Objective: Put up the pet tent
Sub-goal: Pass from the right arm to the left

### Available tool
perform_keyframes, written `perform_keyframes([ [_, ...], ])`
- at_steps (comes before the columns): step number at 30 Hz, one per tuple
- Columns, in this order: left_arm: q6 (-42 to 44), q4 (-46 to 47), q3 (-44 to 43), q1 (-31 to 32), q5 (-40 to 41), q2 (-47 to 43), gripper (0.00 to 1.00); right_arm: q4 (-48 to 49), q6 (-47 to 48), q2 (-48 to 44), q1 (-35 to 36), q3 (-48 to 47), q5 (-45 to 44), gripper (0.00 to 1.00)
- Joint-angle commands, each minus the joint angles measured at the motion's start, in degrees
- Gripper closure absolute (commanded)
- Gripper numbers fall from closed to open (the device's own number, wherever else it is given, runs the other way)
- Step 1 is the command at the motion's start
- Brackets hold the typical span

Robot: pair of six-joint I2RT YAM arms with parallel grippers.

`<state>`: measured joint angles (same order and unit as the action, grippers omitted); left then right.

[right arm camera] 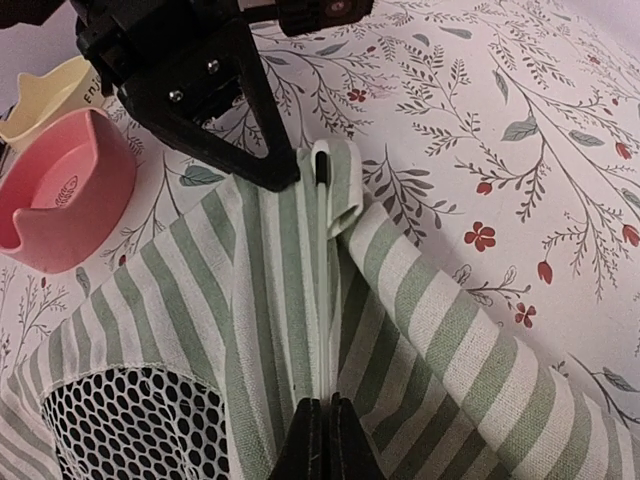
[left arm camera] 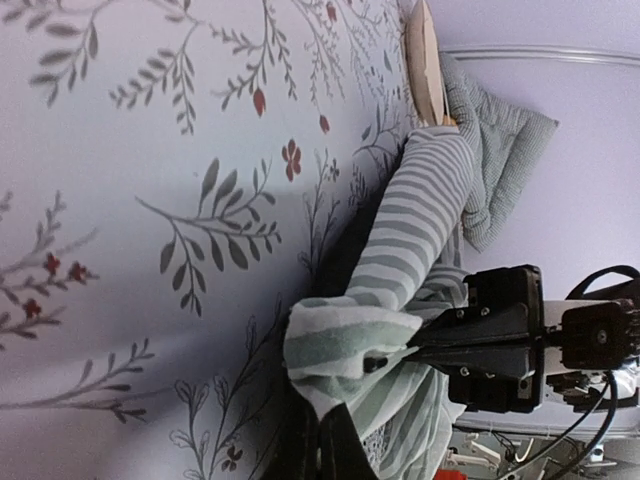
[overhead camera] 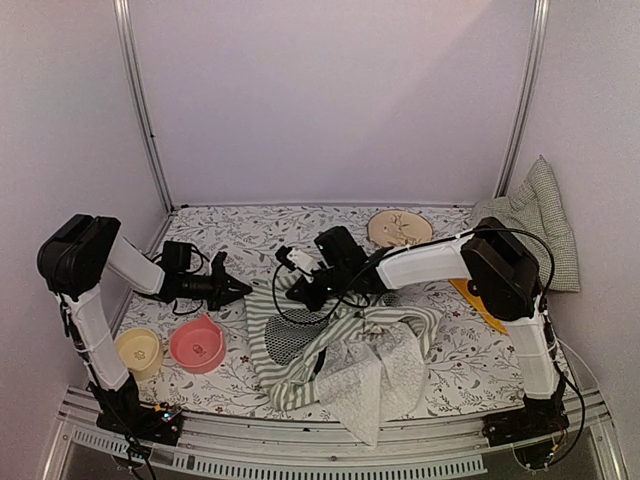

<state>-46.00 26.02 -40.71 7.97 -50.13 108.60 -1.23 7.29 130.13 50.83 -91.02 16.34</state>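
Pet tent [overhead camera: 345, 350]: lies collapsed in a heap on the desk [overhead camera: 455, 365], toward the front edge, between my two arms. The mesh window [right arm camera: 130, 430] faces up and the lace spills toward the front. Not yet standing.

My right end effector [right arm camera: 320, 428]: jaws closed tight on the striped seam where the thin white pole [right arm camera: 322, 165] runs in its sleeve.

My left end effector [right arm camera: 283, 178]: jaws also closed, tip pressed to the fabric edge just beside the pole's end. I cannot tell whether any cloth is pinched there.

Step in hand, as I judge it: working the pole at this corner so the frame can take shape.

Recommendations:
- Use the right grip on the seam as the anchor.
- Move the left along the pole's line, not across it, so the sleeve does not bunch.
- Hold the fabric taut between both.
- Lift slowly, since the loose lace may snag.
- The pink bowl [overhead camera: 197, 345] sits near the left arm; steer the elbow clear of it
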Motion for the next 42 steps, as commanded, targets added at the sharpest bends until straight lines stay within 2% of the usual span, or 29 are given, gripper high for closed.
perform_keyframes([
  [1, -0.2, 1.8, 1.4, -7.0, 14.5, -0.8, 1.0, -13.5, -1.7, -7.6, -3.9, 14.0, -3.2, 1.0],
  [9, -0.2, 3.0, 4.0, -5.5, 16.5, -2.3, 1.0, -13.3, -3.6, -7.0, -4.0, 11.9, -3.7, 1.0],
  [13, 0.9, 3.4, 3.2, -5.4, 14.4, -0.7, 1.0, -13.5, -3.3, -5.7, -4.0, 10.4, -3.2, 1.0],
  [14, 2.2, 2.9, 2.8, -5.0, 14.3, -1.0, 0.98, -13.5, -3.2, -5.4, -4.0, 9.8, -2.4, 1.0],
  [16, 5.0, 0.3, 1.2, -4.2, 14.3, -1.6, 0.85, -13.4, -2.9, -4.9, -3.7, 8.8, -1.3, 1.0],
  [20, 4.7, 0.4, 0.9, -4.1, 13.3, -2.9, 0.74, -12.8, -2.4, -4.5, -3.2, 7.8, -0.7, 1.0],
  [23, 4.5, 3.3, 0.9, -3.9, 10.0, -3.1, 0.75, -12.4, -2.6, -4.4, -3.2, 7.5, -0.4, 1.0],
  [26, 4.4, 6.9, -1.2, -2.6, 2.2, -1.5, 0.76, -10.9, -3.6, -4.9, -3.2, 7.4, 0.1, 1.0],
  [29, 0.8, 11.0, -1.7, -0.2, -1.5, -1.7, 0.72, -7.8, -5.5, -6.9, -3.3, 7.6, -0.8, 1.0],
  [32, -1.9, 11.7, -3.2, 2.8, -2.1, -1.8, 0.68, -4.8, -6.8, -8.8, -3.3, 7.0, -1.2, 1.0],
  [34, -0.2, 7.8, -5.2, 4.3, -0.9, -1.5, 0.68, -3.6, -6.9, -9.7, -3.3, 6.7, -0.8, 1.0],
  [42, -2.5, 7.7, -6.3, 5.3, -1.8, -1.0, 0.67, -0.8, -9.0, -12.7, -3.0, 6.2, -1.1, 1.0],
])
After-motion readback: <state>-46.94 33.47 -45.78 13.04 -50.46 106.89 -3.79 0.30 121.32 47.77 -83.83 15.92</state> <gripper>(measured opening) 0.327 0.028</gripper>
